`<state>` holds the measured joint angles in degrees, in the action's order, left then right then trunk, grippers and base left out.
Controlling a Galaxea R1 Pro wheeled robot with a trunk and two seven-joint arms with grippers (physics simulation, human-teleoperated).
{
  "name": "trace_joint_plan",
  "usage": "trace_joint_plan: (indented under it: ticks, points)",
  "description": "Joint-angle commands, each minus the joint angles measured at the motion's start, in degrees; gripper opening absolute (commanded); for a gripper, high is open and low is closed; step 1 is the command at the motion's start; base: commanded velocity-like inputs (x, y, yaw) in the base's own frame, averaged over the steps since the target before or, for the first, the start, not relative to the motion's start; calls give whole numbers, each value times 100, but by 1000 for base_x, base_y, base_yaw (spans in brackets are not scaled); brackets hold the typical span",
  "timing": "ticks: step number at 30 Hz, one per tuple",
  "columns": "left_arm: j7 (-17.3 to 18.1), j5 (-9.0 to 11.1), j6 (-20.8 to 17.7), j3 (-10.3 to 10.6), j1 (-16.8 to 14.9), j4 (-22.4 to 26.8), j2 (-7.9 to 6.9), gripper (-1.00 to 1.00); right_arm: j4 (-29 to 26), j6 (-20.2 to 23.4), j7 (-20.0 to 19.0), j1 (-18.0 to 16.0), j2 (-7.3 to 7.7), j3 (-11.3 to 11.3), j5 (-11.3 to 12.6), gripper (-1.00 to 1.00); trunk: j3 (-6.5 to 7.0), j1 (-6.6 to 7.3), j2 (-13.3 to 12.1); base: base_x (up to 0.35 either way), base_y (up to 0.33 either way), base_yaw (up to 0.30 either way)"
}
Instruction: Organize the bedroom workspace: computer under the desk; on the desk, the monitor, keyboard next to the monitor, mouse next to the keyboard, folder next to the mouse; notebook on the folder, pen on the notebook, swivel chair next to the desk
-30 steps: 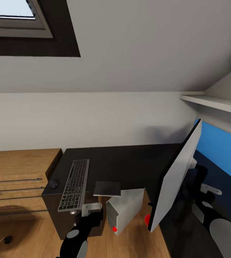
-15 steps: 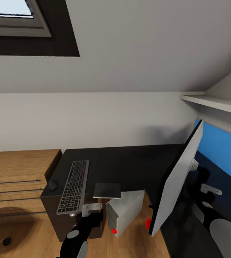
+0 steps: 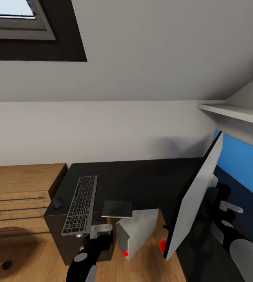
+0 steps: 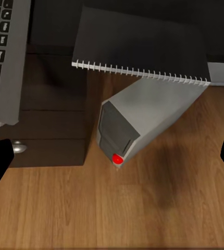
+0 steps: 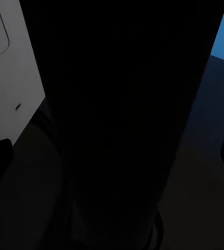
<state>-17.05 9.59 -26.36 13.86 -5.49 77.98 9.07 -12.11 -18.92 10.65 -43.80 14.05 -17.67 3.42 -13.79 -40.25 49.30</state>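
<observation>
The left end effector (image 3: 99, 229) sits low in the head view, below the front edge of the counter (image 3: 142, 176). In the left wrist view its two dark fingertips stand at the far side edges of the frame, spread wide with nothing between them. The right end effector (image 3: 230, 206) is at the lower right of the head view, behind the monitor (image 3: 195, 199). In the right wrist view its fingertips also sit at the frame edges, wide apart and empty, with a dark upright shape, probably the monitor's stand, between them.

The spiral-bound notebook (image 4: 143, 44) lies at the counter's front edge with its wire spine hanging over. It should be light and fairly stiff, so a pinch on the overhanging edge looks workable. The keyboard (image 3: 80, 203) lies left of it, also overhanging slightly; it is rigid, flat and long, best taken near its middle. A small dark mouse (image 3: 57, 202) sits at the counter's left edge. The computer (image 3: 136, 231) stands on the wooden floor (image 4: 143, 208), beneath the notebook; it is boxy and likely heavy.

The monitor stands at the right, a large, top-heavy sheet that could tip easily. There is free counter between keyboard and monitor, and a wooden chest of drawers (image 3: 20, 196) bounds the left.
</observation>
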Motion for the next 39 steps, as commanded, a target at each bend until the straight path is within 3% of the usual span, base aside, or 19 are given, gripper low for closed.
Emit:
trace_joint_plan:
  ticks: [1, 4, 5, 39]
  points:
    - [-54, 60, -18, 9, -5, 7, -2, 100, 7, -24, 8, -6, 2, 18, 36, 100, -8, -1, 6, 0, 0, 0]
    - [-55, 60, -18, 10, -5, 7, -2, 100, 7, -24, 10, -6, 2, 18, 36, 100, -8, -1, 6, 0, 0, 0]
    - [-55, 60, -18, 11, -5, 7, -2, 100, 7, -24, 12, -6, 2, 18, 36, -100, -8, -1, 6, 0, 0, 0]
    - [-53, 60, -18, 3, -5, -2, -2, 100, 7, -24, 7, -6, 2, 9, 53, -100, -8, -1, 6, 0, 0, 0]
